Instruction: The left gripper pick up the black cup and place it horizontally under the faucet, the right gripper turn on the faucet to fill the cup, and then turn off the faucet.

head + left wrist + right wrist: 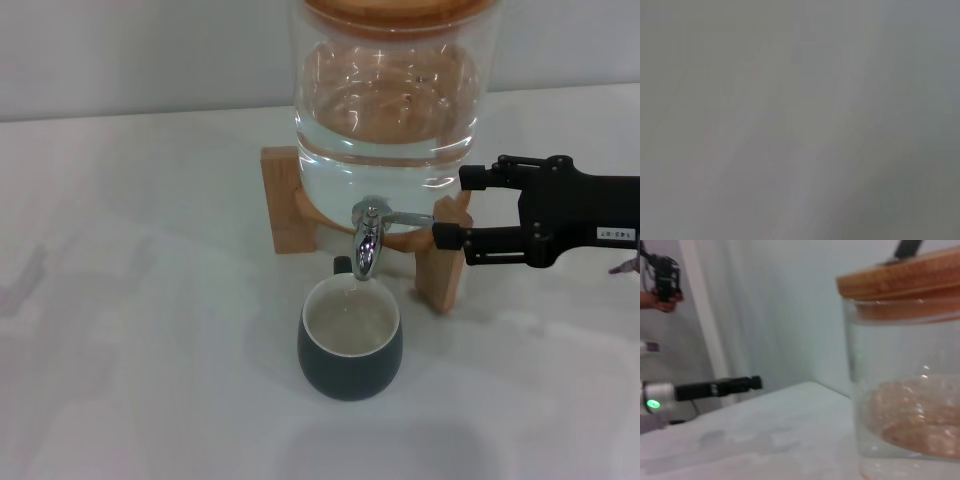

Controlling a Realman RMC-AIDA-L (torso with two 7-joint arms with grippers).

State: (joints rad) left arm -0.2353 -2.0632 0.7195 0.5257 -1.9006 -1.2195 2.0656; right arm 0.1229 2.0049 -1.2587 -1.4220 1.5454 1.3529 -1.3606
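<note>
The black cup (350,352) stands upright on the white table (150,300), right under the spout of the chrome faucet (367,240). Its cream inside seems to hold water. The faucet is fitted to the clear glass dispenser (385,110), whose lever points right. My right gripper (458,208) is open, level with the lever, its lower finger (452,238) just beyond the lever's tip. My left gripper is out of the head view; in the right wrist view a thin black arm (754,383) held level far off beside the table looks like it.
The dispenser rests on a wooden stand (290,200) and has a wooden lid (900,277). The stand's right leg (442,270) is just below my right gripper. The left wrist view is plain grey.
</note>
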